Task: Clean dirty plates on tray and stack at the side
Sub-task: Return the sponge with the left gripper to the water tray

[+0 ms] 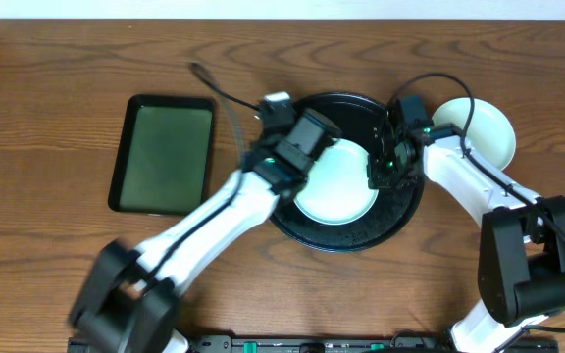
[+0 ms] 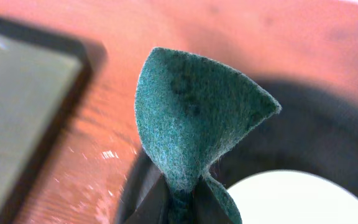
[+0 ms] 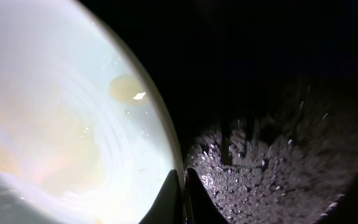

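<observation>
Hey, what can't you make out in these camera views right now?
Overhead: the left arm hides the left side of the plate on the tray.
Left wrist: the green pad blocks much of the tray; the bottom edge cuts the plate off.
Right wrist: the plate runs off-frame left; right fingers barely show.

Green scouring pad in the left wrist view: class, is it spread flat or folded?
Folded. The pad is pinched at its base in the left gripper, its sides curling together into a cone.

No text, label, brand or number can be read in any view. The plate [image 1: 346,191], the tray [image 1: 361,238], the scouring pad [image 2: 191,124] and the table [image 1: 47,59] carry no lettering.
</observation>
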`<state>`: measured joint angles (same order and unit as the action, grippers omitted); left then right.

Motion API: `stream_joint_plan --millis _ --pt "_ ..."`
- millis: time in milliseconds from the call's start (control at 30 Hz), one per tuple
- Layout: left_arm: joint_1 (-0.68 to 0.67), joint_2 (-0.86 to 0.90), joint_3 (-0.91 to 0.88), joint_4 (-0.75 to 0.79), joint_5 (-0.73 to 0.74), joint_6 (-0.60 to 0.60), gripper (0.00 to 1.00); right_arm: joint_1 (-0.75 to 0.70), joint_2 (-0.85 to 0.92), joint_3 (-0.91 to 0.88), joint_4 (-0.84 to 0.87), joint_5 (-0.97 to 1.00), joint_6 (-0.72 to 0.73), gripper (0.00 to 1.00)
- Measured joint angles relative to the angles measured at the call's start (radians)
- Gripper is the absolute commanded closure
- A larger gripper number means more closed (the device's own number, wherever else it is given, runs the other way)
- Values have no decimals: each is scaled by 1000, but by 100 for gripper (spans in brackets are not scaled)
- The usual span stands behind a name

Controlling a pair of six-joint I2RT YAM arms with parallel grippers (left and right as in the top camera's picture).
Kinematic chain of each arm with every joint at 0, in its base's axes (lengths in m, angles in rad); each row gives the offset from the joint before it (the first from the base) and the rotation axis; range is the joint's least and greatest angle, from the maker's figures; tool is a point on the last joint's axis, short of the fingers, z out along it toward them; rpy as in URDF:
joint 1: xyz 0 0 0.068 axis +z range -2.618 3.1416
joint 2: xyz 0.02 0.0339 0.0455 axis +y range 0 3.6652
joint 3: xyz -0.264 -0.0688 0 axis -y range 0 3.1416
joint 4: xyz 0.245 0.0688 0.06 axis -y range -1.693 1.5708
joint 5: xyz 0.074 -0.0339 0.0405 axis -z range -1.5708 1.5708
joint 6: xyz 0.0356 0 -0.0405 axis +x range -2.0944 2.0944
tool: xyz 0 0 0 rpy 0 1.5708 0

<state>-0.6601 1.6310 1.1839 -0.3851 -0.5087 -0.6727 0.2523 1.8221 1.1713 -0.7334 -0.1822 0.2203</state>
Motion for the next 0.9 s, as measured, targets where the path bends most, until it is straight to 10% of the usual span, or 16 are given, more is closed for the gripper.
stream_joint_plan --millis 700,900 --pt "673 77 0 -79 388 81 92 35 -26 134 -121 97 -111 99" --pt "701 174 0 -82 418 94 73 35 -26 134 -123 101 -111 99"
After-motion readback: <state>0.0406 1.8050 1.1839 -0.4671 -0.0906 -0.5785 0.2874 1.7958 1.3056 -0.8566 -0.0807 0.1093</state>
